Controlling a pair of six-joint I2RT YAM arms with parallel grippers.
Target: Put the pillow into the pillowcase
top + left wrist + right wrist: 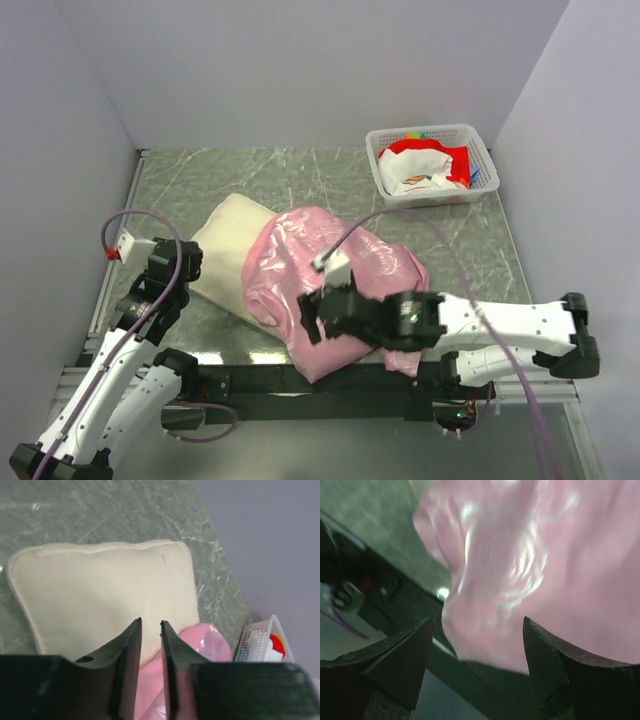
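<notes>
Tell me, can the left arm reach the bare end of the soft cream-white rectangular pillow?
Probably yes: the left gripper hangs by the pillow, nothing between; the thin pink pillowcase covers only its other end.

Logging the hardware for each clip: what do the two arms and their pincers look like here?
Both the left arm and right arm have white links with black joints, and a lilac cable loops along each. Each wrist carries a small white block. The left pincer and right pincer have dark, wedge-shaped fingers.

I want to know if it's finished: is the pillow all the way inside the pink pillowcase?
Only partly in. The pillow still shows a bare cream end, and the pillowcase covers the rest.
</notes>
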